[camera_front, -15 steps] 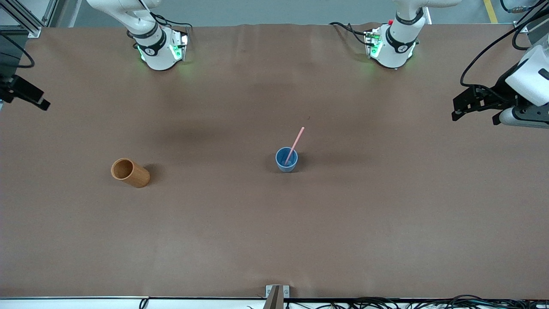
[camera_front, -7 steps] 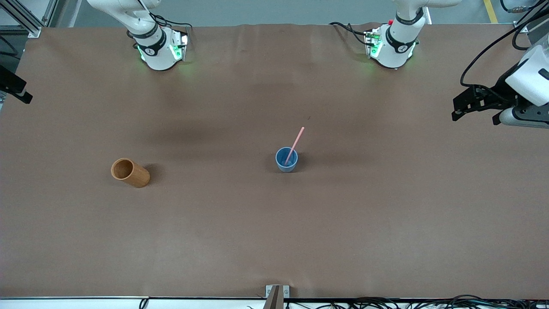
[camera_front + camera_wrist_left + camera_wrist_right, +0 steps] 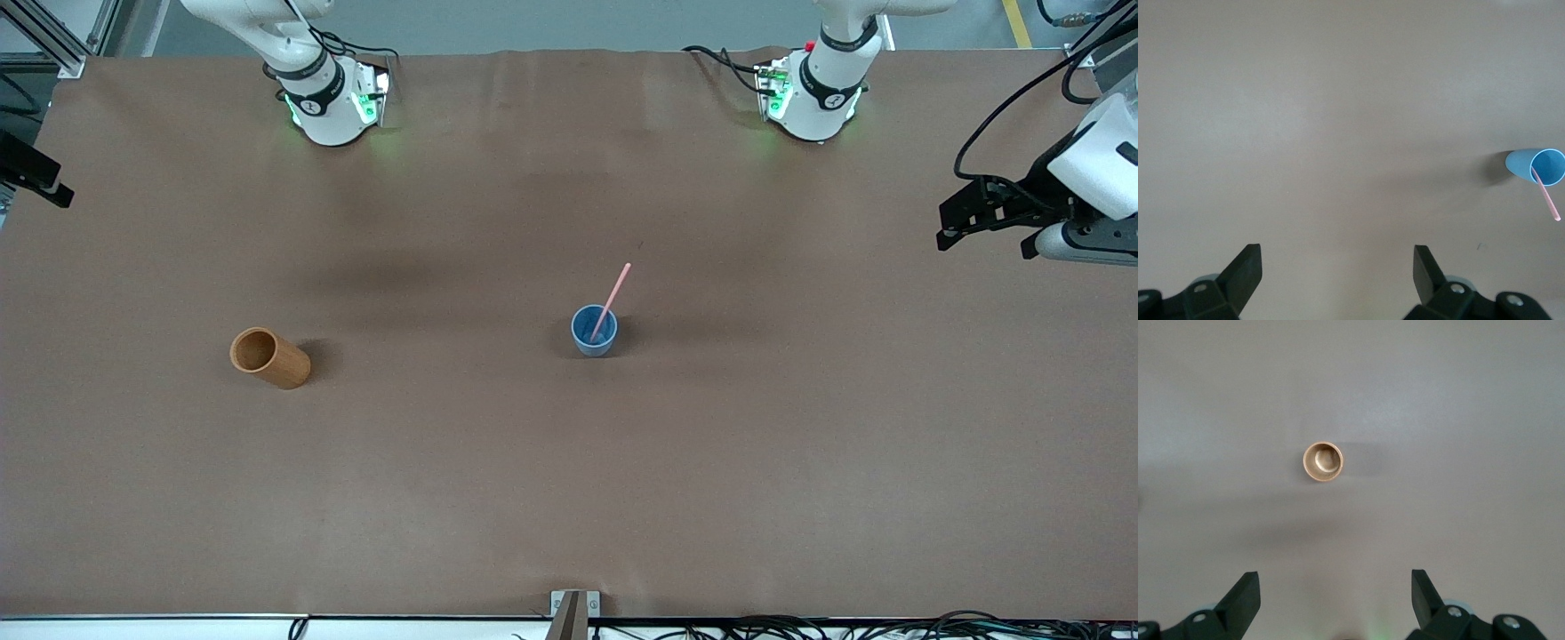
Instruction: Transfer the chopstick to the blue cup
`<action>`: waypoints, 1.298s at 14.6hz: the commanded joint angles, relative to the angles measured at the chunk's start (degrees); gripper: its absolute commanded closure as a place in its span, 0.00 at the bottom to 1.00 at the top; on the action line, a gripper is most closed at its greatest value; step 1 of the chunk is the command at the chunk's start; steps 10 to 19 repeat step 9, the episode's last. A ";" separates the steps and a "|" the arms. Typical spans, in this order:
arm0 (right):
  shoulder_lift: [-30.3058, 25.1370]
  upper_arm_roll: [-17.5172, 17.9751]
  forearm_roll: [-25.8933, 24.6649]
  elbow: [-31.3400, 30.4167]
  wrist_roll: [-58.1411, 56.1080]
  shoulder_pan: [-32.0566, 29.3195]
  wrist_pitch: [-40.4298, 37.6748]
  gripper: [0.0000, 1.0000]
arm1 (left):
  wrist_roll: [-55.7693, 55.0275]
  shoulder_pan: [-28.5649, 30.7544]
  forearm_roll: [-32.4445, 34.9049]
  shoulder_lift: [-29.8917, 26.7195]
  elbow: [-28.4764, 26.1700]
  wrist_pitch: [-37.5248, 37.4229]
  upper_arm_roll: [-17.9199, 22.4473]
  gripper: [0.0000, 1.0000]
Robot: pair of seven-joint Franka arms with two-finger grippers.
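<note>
The blue cup (image 3: pixel 594 331) stands upright near the middle of the table. The pale pink chopstick (image 3: pixel 612 300) stands in it, leaning against the rim with its upper end tilted toward the robot bases. The left wrist view shows both, the cup (image 3: pixel 1537 166) and the chopstick (image 3: pixel 1546 195). My left gripper (image 3: pixel 946 228) hangs open over the left arm's end of the table, well away from the cup, with nothing between its fingers (image 3: pixel 1336 257). My right gripper (image 3: pixel 36 173) is at the right arm's end, partly out of view, open and empty (image 3: pixel 1335 579).
An orange-brown cylindrical cup (image 3: pixel 269 357) stands toward the right arm's end, about as near the front camera as the blue cup; the right wrist view looks down into it (image 3: pixel 1323 461). A brown mat (image 3: pixel 800 444) covers the table. Cables run along the front edge.
The right gripper has drawn back toward the right arm's end of the table, so less of it shows. The left gripper, both cups and the chopstick have not moved.
</note>
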 commanded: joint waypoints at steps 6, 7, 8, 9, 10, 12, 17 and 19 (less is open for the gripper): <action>-0.10 0.90 0.21 -2.94 -4.06 -1.61 2.37 0.00 | 1.15 0.19 -0.75 0.30 1.07 -0.70 0.00 0.00; -0.27 0.90 0.39 -3.56 -4.94 -1.61 2.81 0.00 | 1.15 0.19 -0.75 0.30 1.07 -0.79 0.00 0.00; -0.36 0.90 0.65 -3.56 -5.90 -1.52 2.91 0.00 | 1.15 0.19 -0.75 0.30 1.07 -0.79 0.00 0.00; -0.36 0.90 0.83 -3.56 -6.35 -1.43 3.43 0.00 | 1.15 0.19 -0.75 0.30 1.07 -0.70 0.00 0.00; -0.36 0.90 0.83 -3.56 -6.35 -1.43 3.43 0.00 | 1.15 0.19 -0.75 0.30 1.07 -0.70 0.00 0.00; -0.36 0.90 0.83 -3.56 -6.35 -1.43 3.43 0.00 | 1.15 0.19 -0.75 0.30 1.07 -0.70 0.00 0.00; -0.36 0.90 0.83 -3.56 -6.35 -1.43 3.43 0.00 | 1.15 0.19 -0.75 0.30 1.07 -0.70 0.00 0.00; -0.36 0.90 0.83 -3.56 -6.35 -1.43 3.43 0.00 | 1.15 0.19 -0.75 0.30 1.07 -0.70 0.00 0.00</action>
